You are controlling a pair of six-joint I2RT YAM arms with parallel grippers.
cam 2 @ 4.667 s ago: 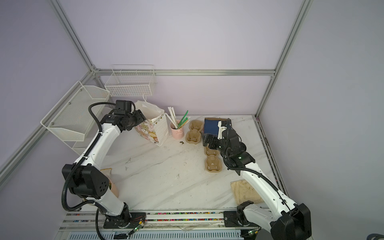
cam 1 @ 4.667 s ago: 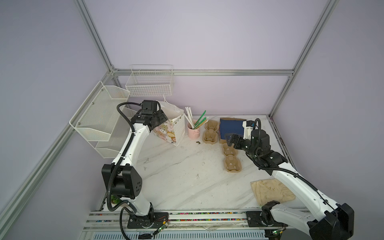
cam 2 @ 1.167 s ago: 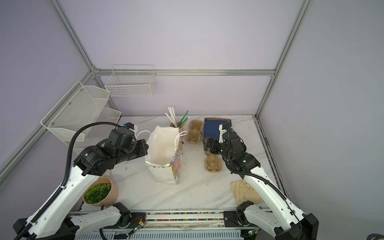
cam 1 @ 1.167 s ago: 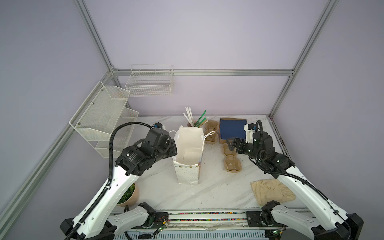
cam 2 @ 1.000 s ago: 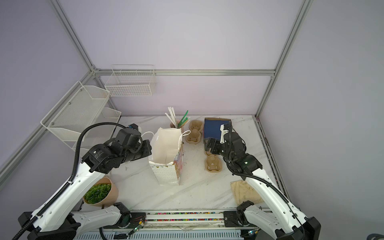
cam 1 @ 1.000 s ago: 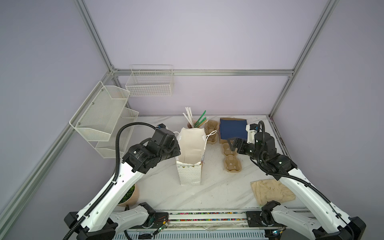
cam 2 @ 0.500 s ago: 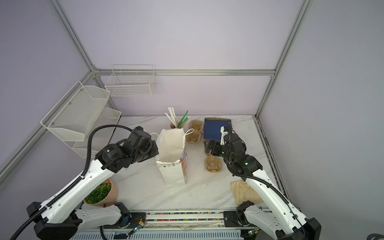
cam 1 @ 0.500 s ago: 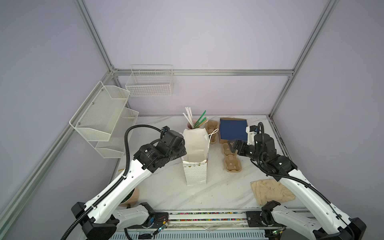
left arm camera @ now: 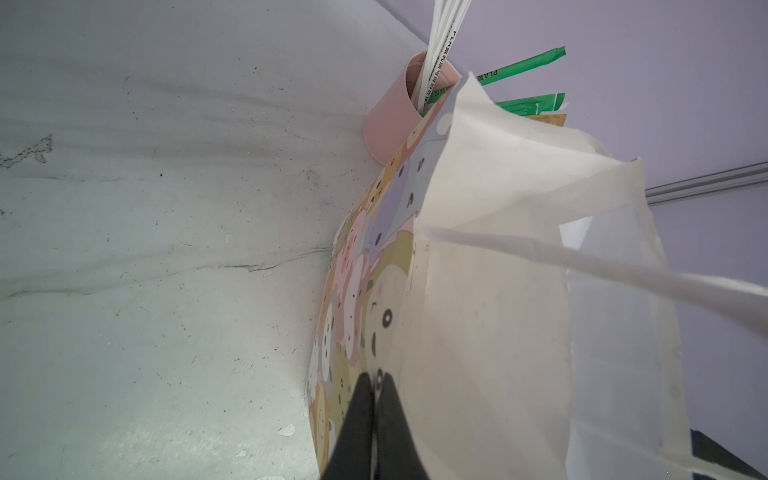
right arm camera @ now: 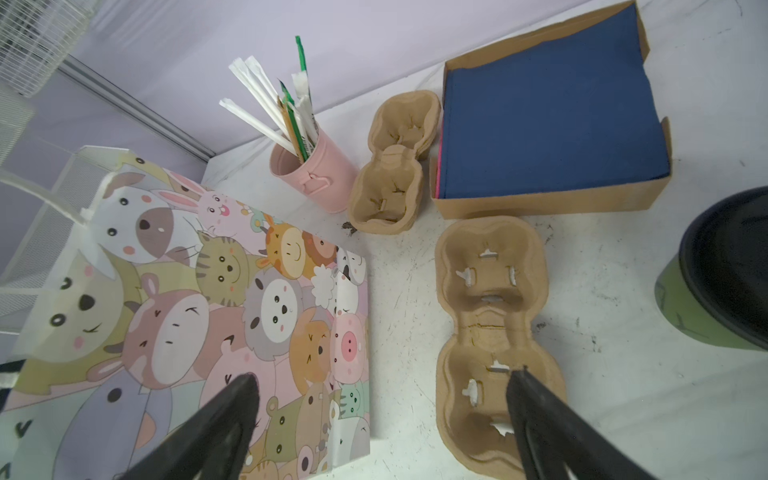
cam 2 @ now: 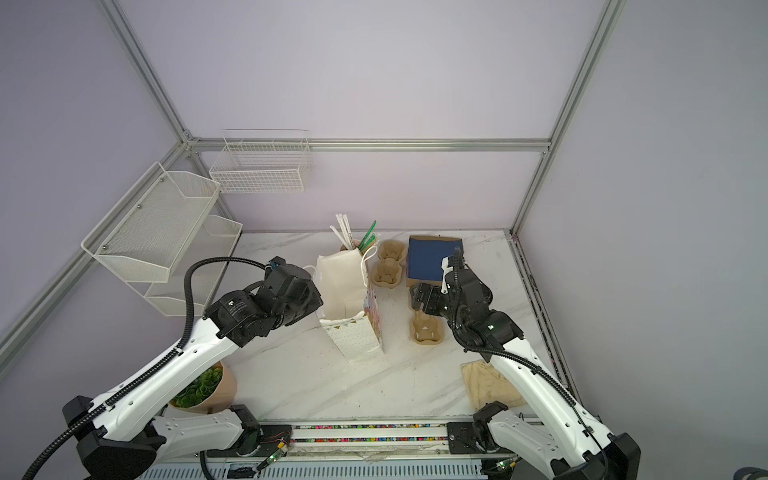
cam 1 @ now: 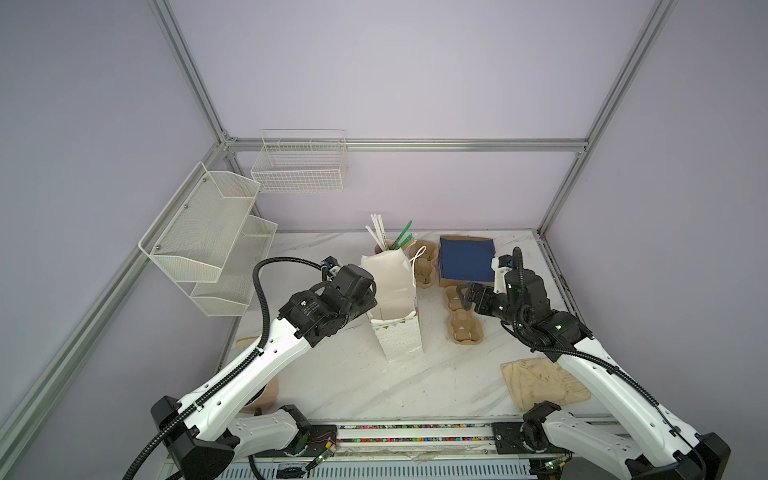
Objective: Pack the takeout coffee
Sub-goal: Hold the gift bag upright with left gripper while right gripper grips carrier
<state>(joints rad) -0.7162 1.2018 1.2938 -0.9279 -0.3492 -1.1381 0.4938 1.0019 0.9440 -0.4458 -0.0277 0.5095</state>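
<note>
The cup point(right arm camera: 685, 316) only shows in my right wrist view, cut off at the edge of the shot. It's got an olive-green paper wall and a dark lid point(right arm camera: 731, 266), and it stands on the tabletop point(right arm camera: 602, 395) beside the tray point(right arm camera: 494, 316), on the side away from the bag point(right arm camera: 208, 291). I can't find it in the top views, probably my right arm is in the way. My right gripper point(right arm camera: 382, 376) is spread wide and holding nothing, hanging over the gap between tray and bag, so nowhere near lined up on the cup yet. My left gripper point(left arm camera: 376, 380) is clamped on one wall of the bag near its rim, keeping it upright. My worries, honestly: the cup is a tapered, smooth paper thing, so if I squeeze too hard the wall could buckle and pop the lid, and if I grab off-centre it tips. The tray is light moulded pulp, rough and lumpy, and a passing finger would shove it easily. The bag is thin glossy paper with a tall, narrow mouth held at one spot only, so a tug could fold it shut or topple it. It could also knock over the pink mug point(right arm camera: 316, 174) of straws right by it.
</note>
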